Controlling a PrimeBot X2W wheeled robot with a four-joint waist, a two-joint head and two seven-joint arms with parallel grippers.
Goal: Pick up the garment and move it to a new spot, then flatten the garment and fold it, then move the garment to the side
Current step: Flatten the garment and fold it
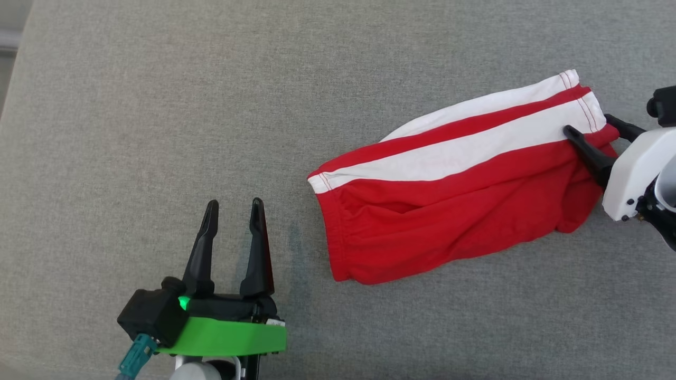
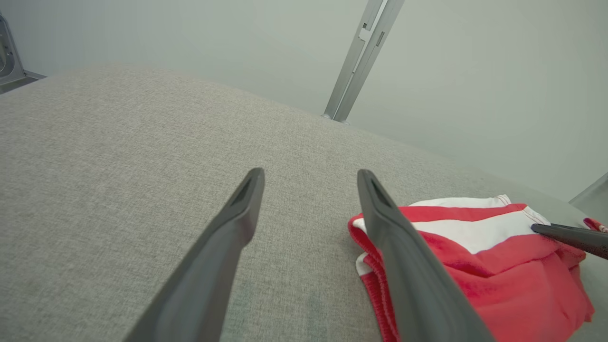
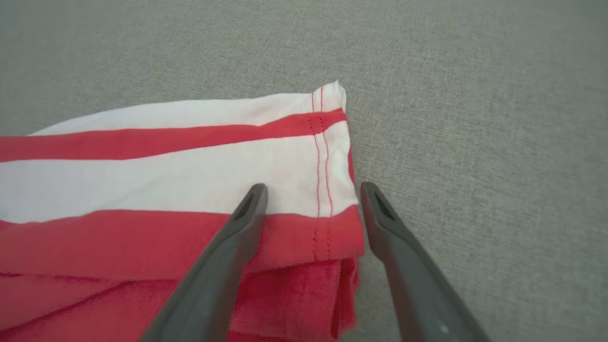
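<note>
A grey woven cloth covers the whole tabletop (image 1: 158, 105), its weave fine and even, with faint darker mottling low down in the head view. Beyond its far edge stands a plain pale wall (image 2: 190, 38) in soft, flat light without hard shadows. A slim metal post (image 2: 361, 52) rises aslant against that wall, and a metal bracket (image 2: 7, 61) shows at the upper left corner.

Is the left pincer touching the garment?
No: the left pincer is open over the bare grey surface, clearly apart from the red-and-white garment.
</note>
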